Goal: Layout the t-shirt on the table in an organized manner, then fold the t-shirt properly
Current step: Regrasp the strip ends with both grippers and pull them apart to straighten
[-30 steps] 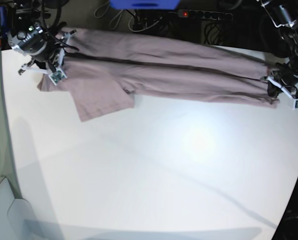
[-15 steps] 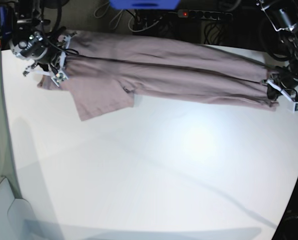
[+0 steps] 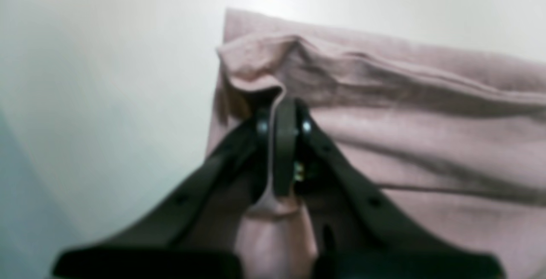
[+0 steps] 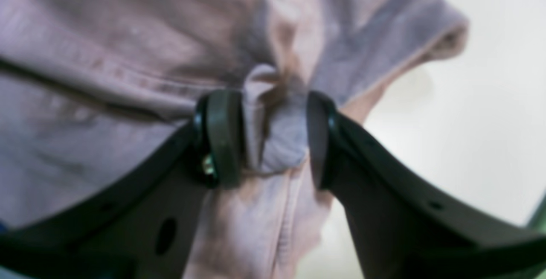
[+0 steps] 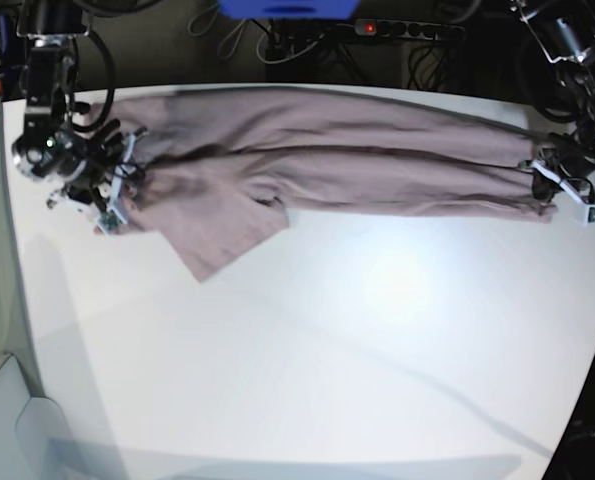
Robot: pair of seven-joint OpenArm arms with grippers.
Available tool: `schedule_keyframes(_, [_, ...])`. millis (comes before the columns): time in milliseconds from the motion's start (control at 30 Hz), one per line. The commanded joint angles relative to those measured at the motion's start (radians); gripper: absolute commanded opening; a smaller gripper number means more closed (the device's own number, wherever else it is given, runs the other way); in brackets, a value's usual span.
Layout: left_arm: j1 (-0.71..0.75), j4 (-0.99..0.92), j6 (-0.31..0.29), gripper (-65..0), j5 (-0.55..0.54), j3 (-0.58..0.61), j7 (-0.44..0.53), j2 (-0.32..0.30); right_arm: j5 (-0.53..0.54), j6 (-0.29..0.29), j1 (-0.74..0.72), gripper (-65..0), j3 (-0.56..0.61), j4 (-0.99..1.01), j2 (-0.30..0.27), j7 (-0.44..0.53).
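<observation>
Left gripper [image 3: 281, 112] clamped on t-shirt [image 5: 327, 150] corner; right gripper [image 4: 273, 138] apart around bunched fabric; table [image 5: 327, 350] beneath.

- The t-shirt [image 5: 347, 150] is soft woven-looking cloth, matt, creased into long wrinkles, with a stitched hem visible in the left wrist view.
- The table [image 5: 307, 360] has a smooth white top with a soft sheen where light falls.
- The right gripper [image 4: 273, 138] has dark, smooth plastic-looking fingers [image 4: 222, 138], slightly glossy at the rims, with a small metal screw.
- The left gripper [image 3: 283, 142] looks the same dark material.
</observation>
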State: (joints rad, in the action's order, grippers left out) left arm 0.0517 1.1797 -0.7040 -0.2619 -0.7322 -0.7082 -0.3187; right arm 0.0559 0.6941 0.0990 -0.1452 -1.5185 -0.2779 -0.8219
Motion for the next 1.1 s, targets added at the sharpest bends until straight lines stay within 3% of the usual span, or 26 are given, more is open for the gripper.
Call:
schedule_keyframes(0, [0.004, -0.001, 0.006, -64.4, 0.040, 0.001, -0.047, -0.009, -0.077, -0.006, -0.006, -39.0, 0.020, 0.063, -0.011, -0.076])
schedule_keyframes(233, [0.004, -0.001, 0.006, -64.4, 0.039, -0.002, -0.047, -0.007, -0.077, -0.007, -0.147, -38.6, 0.042, 0.160, -0.054, -0.080])
schedule_keyframes(367, [0.006, -0.001, 0.006, -64.4, -0.024, -0.040, -0.052, -0.007, -0.078, -0.009, -0.172, -38.6, 0.039, 0.161, -0.091, -0.080])
schedule_keyframes(667, [0.009, -0.001, 0.006, -64.4, -0.047, -0.096, -0.058, 0.022, -0.077, -0.001, -0.084, -38.2, -0.080, -0.049, -0.111, -0.135])
schedule_keyframes(900, [0.009, -0.001, 0.006, -64.4, -0.049, -0.096, -0.058, 0.022, -0.077, -0.001, -0.028, -38.1, -0.083, -0.130, -0.111, -0.139])
schedule_keyframes(1067, [0.010, 0.009, 0.006, -64.4, -0.047, -0.097, -0.058, 0.034, -0.077, -0.001, -0.028, -34.3, -0.084, -0.142, -0.116, -0.181])
